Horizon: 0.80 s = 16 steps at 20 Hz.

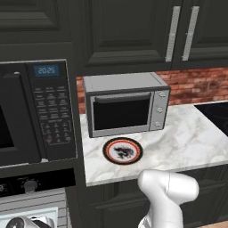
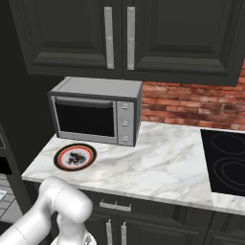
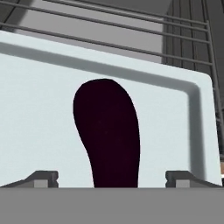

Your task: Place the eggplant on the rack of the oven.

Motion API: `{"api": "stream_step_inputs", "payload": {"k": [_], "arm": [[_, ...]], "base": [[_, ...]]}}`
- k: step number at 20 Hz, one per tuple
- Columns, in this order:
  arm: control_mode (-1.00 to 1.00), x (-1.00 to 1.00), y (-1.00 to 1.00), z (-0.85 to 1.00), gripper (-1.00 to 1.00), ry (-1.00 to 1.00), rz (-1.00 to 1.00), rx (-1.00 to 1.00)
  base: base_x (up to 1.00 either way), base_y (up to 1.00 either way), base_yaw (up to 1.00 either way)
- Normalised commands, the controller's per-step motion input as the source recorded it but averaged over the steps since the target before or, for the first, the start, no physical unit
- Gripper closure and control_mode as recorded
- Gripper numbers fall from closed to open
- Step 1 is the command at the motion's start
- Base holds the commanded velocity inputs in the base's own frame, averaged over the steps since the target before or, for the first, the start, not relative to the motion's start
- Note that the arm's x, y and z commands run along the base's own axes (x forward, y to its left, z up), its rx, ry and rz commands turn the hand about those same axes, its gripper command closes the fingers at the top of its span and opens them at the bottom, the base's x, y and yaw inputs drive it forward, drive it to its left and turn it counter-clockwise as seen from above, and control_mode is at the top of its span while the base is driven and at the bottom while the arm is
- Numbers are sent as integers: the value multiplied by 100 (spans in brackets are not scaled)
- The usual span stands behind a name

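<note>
The eggplant (image 3: 109, 131), dark purple and nearly black, lies on a pale tray (image 3: 39, 109) over the oven's wire rack (image 3: 131, 26). My gripper (image 3: 112, 178) is open. Its two fingertips (image 3: 41, 177) stand wide apart on either side of the eggplant's near end, with clear gaps between them and it. In the left base view the oven (image 1: 31, 181) sits at the lower left under the microwave, with its black knob panel showing, and my hand (image 1: 24, 222) is low in front of it.
A black microwave (image 1: 31, 116) is built in above the oven. On the marble counter (image 1: 191, 142) stand a silver toaster oven (image 1: 127, 104) and a round plate (image 1: 123, 150) with a dark centre pattern. A black cooktop (image 2: 227, 160) lies to the right. Dark cabinets hang above.
</note>
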Motion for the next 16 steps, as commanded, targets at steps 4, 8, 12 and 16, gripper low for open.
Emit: {"api": "stream_step_inputs", "payload": {"k": [4,8,12,16], "arm": [[-100,-63,0,44,-100,0,-6,0],[-100,-72,0,72,-100,-2,-13,0],[-100,-79,-36,73,-100,-9,-17,2],[-100,-64,-89,55,-100,0,-19,5]], "base": [[0,0,0],[0,0,0],[0,0,0],[0,0,0]]}}
